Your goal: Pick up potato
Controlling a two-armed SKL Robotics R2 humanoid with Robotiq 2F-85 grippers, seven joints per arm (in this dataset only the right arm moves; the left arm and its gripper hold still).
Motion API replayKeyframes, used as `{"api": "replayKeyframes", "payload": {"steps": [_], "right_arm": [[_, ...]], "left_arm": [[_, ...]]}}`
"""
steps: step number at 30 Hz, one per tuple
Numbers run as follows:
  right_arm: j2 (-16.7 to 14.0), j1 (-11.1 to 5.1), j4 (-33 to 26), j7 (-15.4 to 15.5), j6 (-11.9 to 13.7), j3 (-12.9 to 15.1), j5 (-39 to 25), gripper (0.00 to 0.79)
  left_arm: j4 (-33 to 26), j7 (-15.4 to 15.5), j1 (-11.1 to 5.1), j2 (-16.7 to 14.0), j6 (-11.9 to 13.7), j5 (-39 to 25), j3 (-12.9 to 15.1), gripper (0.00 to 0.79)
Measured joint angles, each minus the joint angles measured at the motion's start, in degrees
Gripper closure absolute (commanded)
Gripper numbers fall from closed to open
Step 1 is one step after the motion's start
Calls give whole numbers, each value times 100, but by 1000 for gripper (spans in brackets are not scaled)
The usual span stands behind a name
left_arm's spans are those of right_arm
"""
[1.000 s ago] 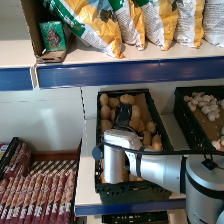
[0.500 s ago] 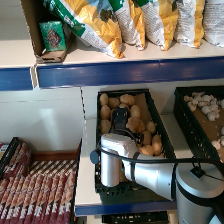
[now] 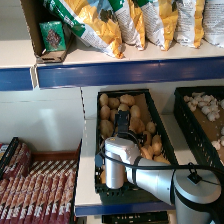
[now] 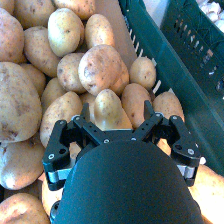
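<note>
One dark plastic crate (image 3: 162, 134) holds a heap of tan, dusty potatoes (image 4: 100, 68); more than twenty of them show around the two black fingers (image 4: 82, 122) in the wrist view, and one small yellowish potato (image 4: 108, 111) sits between those fingers. One second dark crate (image 3: 189, 115) stands beside, holding pale lumps too small to count. Five yellow-and-green printed bags (image 3: 95, 22) line the shelf above, with one brown cardboard box (image 3: 45, 35) beside them.
</note>
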Motion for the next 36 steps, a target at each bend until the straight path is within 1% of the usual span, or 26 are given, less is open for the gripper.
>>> {"api": "replayKeyframes", "payload": {"steps": [5, 12, 19, 20, 21, 22, 23, 24, 36], "right_arm": [[5, 56, 13, 32, -13, 67, 96, 0], [6, 94, 30, 50, -13, 131, 131, 0], [33, 68, 40, 54, 0, 149, 131, 0], [33, 64, 40, 59, 7, 152, 131, 137], [33, 64, 40, 64, 12, 156, 131, 328], [31, 68, 39, 81, 13, 164, 131, 747], [29, 74, 39, 94, 15, 171, 131, 776], [24, 81, 38, 108, 16, 178, 131, 785], [7, 131, 35, 137, 14, 212, 129, 785]], "left_arm": [[0, 0, 0, 0, 0, 0, 0, 785], [0, 0, 0, 0, 0, 0, 0, 785], [0, 0, 0, 0, 0, 0, 0, 785], [0, 0, 0, 0, 0, 0, 0, 785], [0, 0, 0, 0, 0, 0, 0, 785], [0, 0, 0, 0, 0, 0, 0, 785], [0, 0, 0, 0, 0, 0, 0, 785], [0, 0, 0, 0, 0, 0, 0, 785], [0, 0, 0, 0, 0, 0, 0, 785]]}}
